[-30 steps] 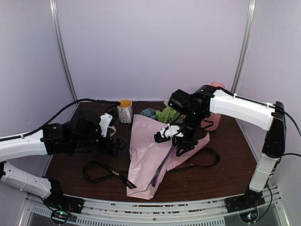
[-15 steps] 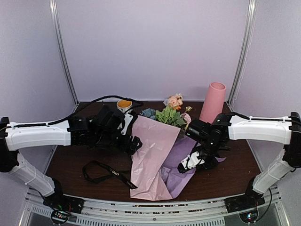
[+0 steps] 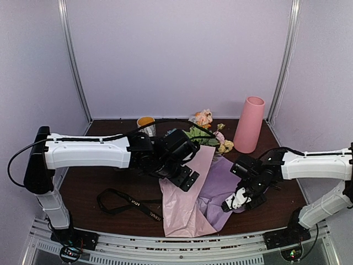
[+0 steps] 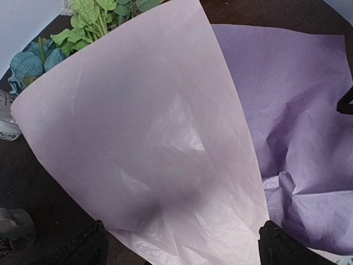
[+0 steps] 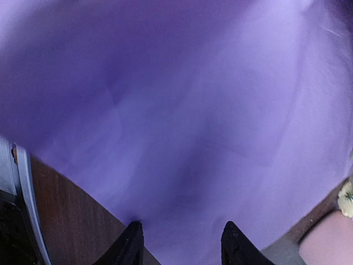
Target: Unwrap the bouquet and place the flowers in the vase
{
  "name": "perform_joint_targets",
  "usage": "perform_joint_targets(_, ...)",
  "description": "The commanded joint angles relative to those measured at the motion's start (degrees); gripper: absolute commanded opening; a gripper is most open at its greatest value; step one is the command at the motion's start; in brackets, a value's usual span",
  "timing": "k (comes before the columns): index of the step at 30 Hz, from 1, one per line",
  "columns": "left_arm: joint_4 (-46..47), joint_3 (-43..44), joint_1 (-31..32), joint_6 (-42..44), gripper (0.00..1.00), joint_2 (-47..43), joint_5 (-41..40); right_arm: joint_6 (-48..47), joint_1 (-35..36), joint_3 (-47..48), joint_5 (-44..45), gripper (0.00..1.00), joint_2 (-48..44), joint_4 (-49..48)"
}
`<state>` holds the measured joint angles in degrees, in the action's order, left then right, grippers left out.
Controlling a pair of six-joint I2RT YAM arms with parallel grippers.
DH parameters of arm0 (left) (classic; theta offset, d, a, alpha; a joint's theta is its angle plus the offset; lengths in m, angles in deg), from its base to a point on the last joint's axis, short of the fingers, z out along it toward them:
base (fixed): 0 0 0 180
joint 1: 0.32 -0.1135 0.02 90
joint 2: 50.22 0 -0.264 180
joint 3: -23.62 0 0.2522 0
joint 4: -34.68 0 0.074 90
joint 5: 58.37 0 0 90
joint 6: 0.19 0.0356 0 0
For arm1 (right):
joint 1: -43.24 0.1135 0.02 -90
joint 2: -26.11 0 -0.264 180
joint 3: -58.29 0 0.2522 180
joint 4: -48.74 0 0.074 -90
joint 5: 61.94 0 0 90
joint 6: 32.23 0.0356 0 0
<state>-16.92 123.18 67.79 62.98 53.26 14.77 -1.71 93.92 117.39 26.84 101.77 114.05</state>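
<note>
A: Top view?
B: Bouquet (image 3: 205, 160) lies mid-table with its wrap spread open. Left gripper (image 3: 185, 178) sits over the pink sheet (image 3: 182, 212), right gripper (image 3: 236, 200) low over the lilac sheet (image 3: 218, 190). Flowers (image 3: 201, 132) are at the wrap's far end. Vase (image 3: 249, 124) is upright at back right, just beside the blooms. Black ribbon (image 3: 129, 203) is loose on the table (image 3: 83, 187), front left. Mug (image 3: 146, 126) at the back.
A: Left wrist?
B: Fingers (image 4: 91, 245) wide apart, nothing between them, pink sheet right below. Green leaves and a blue bloom top left, lilac sheet on the right.
A: Right wrist?
B: Fingertips (image 5: 129, 245) part-way apart. Lilac sheet fills the view beneath, not visibly pinched. Bare table bottom left.
</note>
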Motion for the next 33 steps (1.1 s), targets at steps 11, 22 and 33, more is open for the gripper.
perform_joint_targets(11, -24.2, 32.5, 5.4, -1.2, 0.93, 20.8, -14.2, 2.7, -22.3, 9.5, -15.6, 0.56, -24.9, 8.6)
perform_joint_targets(22, -30.2, 40.8, 6.5, -3.8, 0.88, 29.2, -19.4, 5.2, -32.0, 7.0, -26.3, 0.55, -28.3, 3.2)
perform_joint_targets(33, -30.7, 46.8, 7.2, -1.2, 0.85, 36.0, -18.6, 5.5, -32.1, 6.0, -27.5, 0.55, -27.4, -0.5)
